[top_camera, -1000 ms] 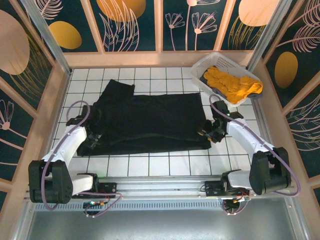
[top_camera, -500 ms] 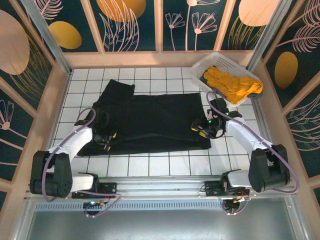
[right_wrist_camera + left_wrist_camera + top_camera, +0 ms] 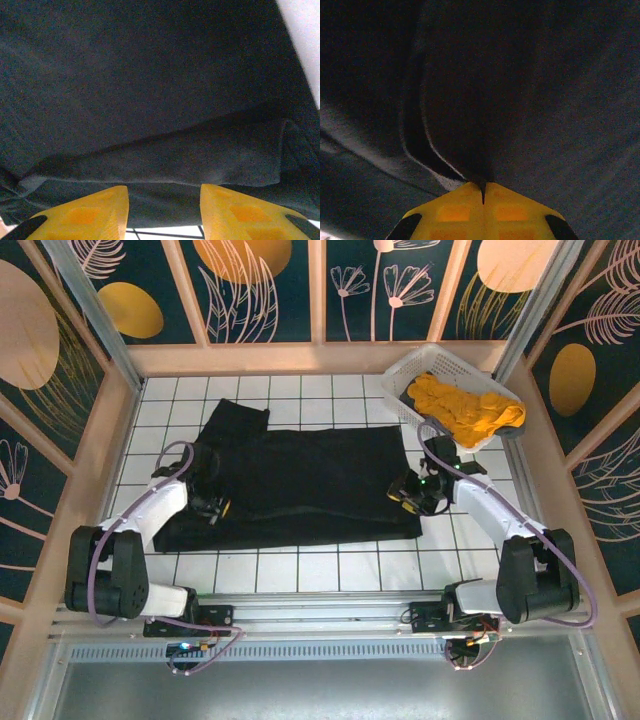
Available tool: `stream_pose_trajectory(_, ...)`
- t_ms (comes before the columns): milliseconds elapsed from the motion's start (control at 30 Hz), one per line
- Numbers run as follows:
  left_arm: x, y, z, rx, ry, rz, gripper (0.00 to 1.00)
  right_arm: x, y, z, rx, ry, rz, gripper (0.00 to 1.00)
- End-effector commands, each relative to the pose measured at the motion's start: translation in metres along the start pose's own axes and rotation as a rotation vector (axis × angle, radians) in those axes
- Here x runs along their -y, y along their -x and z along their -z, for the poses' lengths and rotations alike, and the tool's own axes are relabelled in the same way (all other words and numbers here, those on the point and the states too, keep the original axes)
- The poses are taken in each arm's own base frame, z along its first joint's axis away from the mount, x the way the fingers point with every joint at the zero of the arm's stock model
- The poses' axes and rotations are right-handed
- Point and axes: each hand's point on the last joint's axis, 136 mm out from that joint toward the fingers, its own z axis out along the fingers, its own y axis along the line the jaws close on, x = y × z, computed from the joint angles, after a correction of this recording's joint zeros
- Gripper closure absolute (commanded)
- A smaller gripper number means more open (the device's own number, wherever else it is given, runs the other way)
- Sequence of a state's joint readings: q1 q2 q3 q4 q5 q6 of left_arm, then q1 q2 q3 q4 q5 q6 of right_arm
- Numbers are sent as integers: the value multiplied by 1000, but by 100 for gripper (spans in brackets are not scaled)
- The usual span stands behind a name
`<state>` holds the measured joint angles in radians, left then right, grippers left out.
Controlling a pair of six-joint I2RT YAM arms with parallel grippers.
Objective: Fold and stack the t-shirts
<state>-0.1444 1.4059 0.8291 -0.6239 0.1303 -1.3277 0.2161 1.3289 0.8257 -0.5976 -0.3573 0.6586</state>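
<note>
- Shirts, count at least three: one black t-shirt [image 3: 300, 485] spread flat on the white tiled table [image 3: 340, 565]; one mustard-orange t-shirt [image 3: 465, 405] bunched on top of dark grey cloth in the single white basket [image 3: 405, 362] at the far right corner.
- Grippers, count two: both over the black t-shirt, one at each side edge.
- Left gripper [image 3: 216, 506]: fingers pressed together, pinching a raised fold of black cloth near the shirt's left edge.
- Right gripper [image 3: 402, 494]: yellow fingers [image 3: 95, 212] parted, folded hem lying just ahead of the gap; nothing clamped.

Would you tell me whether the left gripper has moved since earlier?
Yes; the left gripper moved right, farther onto the black shirt, away from the left wall.
</note>
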Motion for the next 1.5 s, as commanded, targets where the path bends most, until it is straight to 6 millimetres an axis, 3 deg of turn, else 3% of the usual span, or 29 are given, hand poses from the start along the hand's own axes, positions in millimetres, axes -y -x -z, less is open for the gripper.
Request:
stream_pose_trajectory(0,29,9,8,36,-41,-78,100,7,8,1,26,-11,-73,59)
stream_pose_trajectory(233,80,12,4,17,-64,-216,100,10,11,-3,11,-16,-107,61)
stream_pose_trajectory(367,97,6,-4,3,-28,-332,100,14,11,-5,-1,-28,-120,61)
stream_pose_trajectory(633,91,-16,-34,-47,165,-636,100,20,9,-8,-19,-49,-134,61)
stream_pose_trajectory(800,77,-17,-39,-26,261,-728,100,21,8,-10,-24,-53,-136,61)
stream_pose_trajectory(933,92,-13,-37,25,208,-728,100,25,8,-9,-12,-68,-146,62)
stream_pose_trajectory(967,98,-13,-35,37,191,-730,98,25,8,-8,-5,-67,-152,62)
stream_pose_trajectory(1067,120,-15,-26,75,115,-729,51,27,6,-7,7,-56,-205,62)
stream_pose_trajectory(1100,126,-14,-20,96,94,-728,44,28,5,-8,6,-55,-231,62)
stream_pose_trajectory(1200,140,-11,4,156,18,-719,41,33,-3,-12,-11,-51,-325,58)
stream_pose_trajectory(1300,141,-16,21,158,-30,-713,41,39,-13,-13,-26,-55,-420,49)
stream_pose_trajectory(1467,131,-49,29,16,-158,-684,42,32,-19,-18,-45,3,-524,43)
